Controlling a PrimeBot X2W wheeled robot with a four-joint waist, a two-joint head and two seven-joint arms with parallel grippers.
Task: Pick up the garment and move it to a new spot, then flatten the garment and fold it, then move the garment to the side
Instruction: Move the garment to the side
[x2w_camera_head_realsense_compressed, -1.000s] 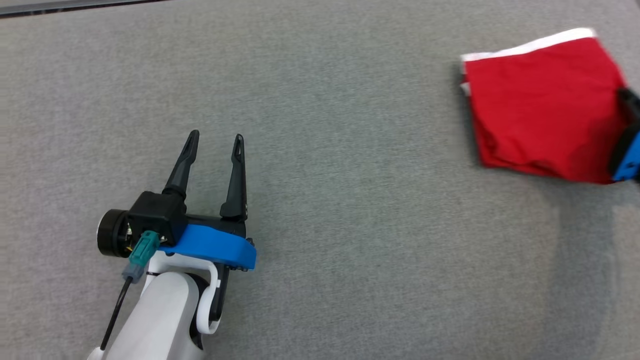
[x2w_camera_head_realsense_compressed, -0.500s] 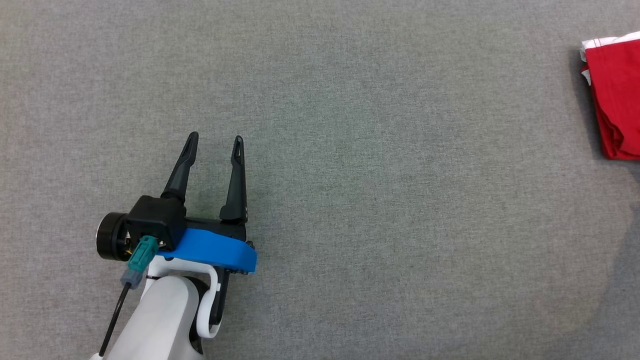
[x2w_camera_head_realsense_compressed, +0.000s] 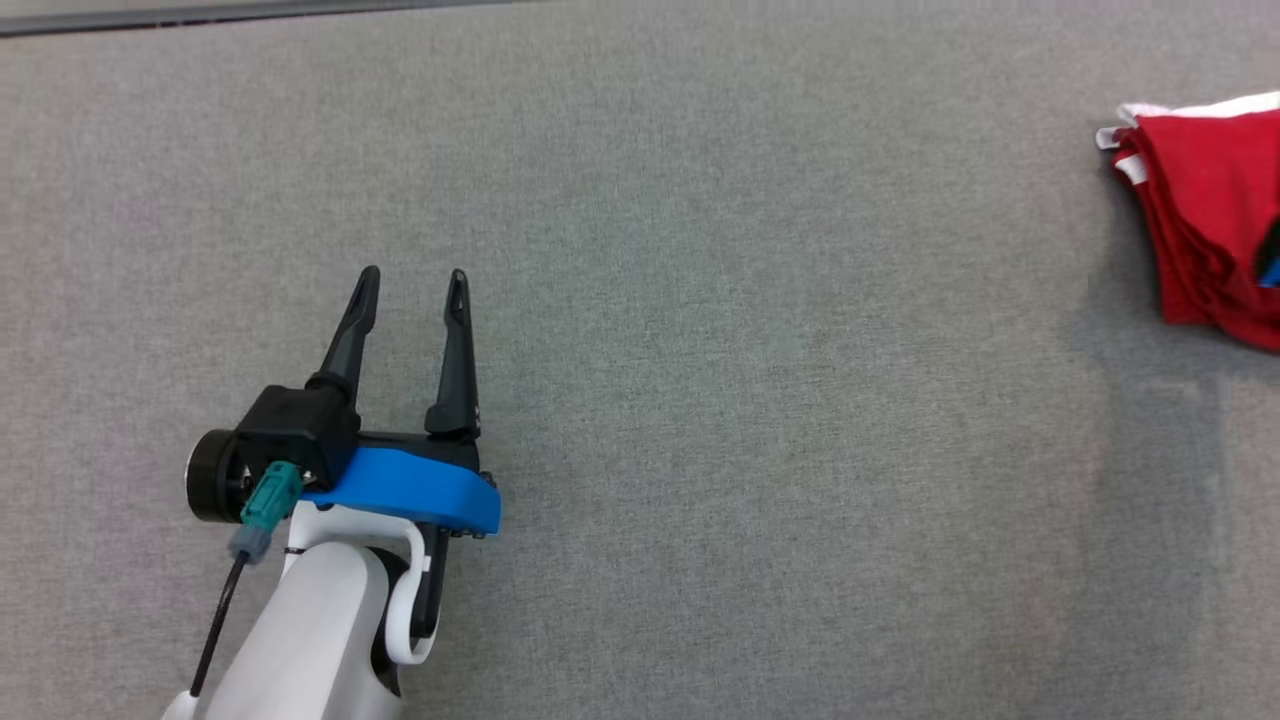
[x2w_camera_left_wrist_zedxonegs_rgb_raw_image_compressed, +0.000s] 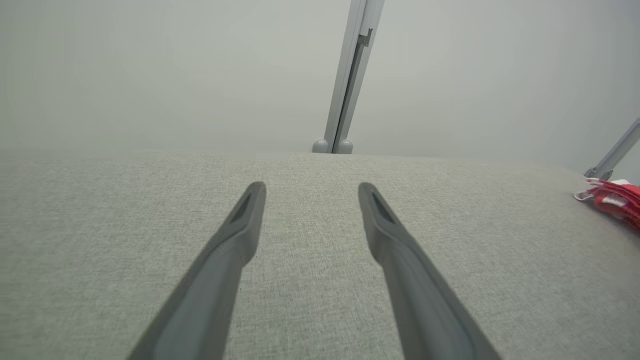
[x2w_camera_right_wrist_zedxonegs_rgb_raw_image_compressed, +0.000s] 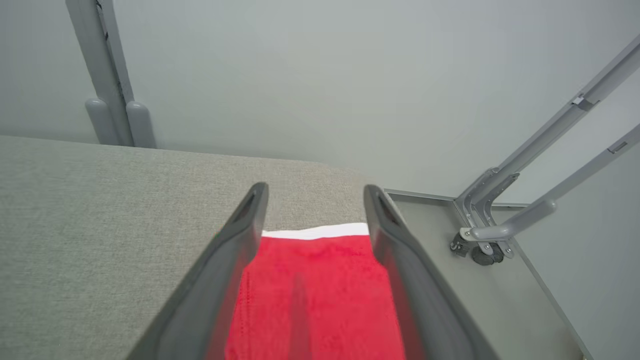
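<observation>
Wide grey tabletop (x2w_camera_head_realsense_compressed: 700, 350) free; folded garment (x2w_camera_head_realsense_compressed: 1205, 200) at right edge.

The garment (x2w_camera_head_realsense_compressed: 1195, 200) lies on the tabletop (x2w_camera_head_realsense_compressed: 750, 350), near its right edge. The left hand (x2w_camera_head_realsense_compressed: 413, 275) is over the tabletop, well to the left of the garment and nearer the robot. The right hand (x2w_camera_right_wrist_zedxonegs_rgb_raw_image_compressed: 315, 189) is above the garment, one finger along each side. A wall (x2w_camera_right_wrist_zedxonegs_rgb_raw_image_compressed: 300, 75) stands behind the garment.

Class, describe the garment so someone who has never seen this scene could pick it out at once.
Start at the wide grey table and follow it to its right end. There lies the garment, folded, beneath the right hand's spread fingers. It is bright red with a white hem against plain grey cloth.
</observation>
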